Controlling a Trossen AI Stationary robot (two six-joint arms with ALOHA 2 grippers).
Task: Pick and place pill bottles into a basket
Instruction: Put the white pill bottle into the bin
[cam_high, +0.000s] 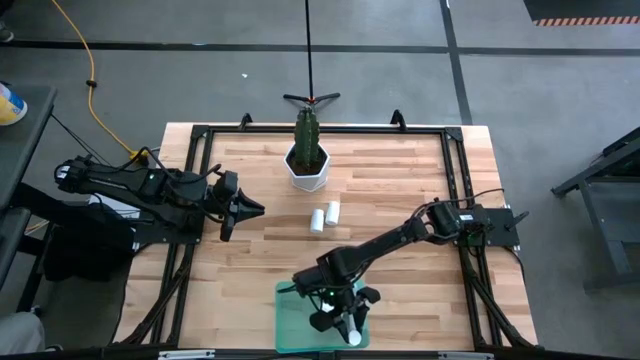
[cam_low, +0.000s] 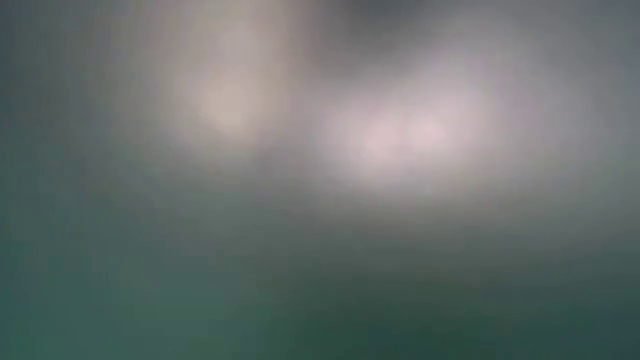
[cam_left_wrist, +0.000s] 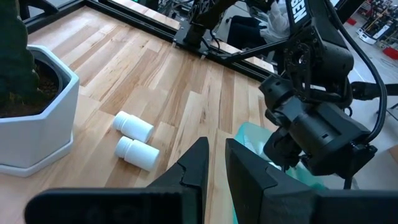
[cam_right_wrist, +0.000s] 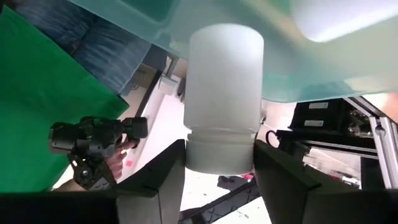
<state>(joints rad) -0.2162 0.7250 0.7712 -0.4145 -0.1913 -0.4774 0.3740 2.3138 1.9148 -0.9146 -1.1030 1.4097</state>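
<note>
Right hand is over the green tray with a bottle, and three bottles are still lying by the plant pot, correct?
Not quite: the high view shows two pill bottles lying by the plant pot, not three. The right hand is over the green tray with a bottle.

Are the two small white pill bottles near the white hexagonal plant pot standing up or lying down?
Lying down. Both small white pill bottles rest on their sides on the wooden table, beside the white hexagonal plant pot.
</note>
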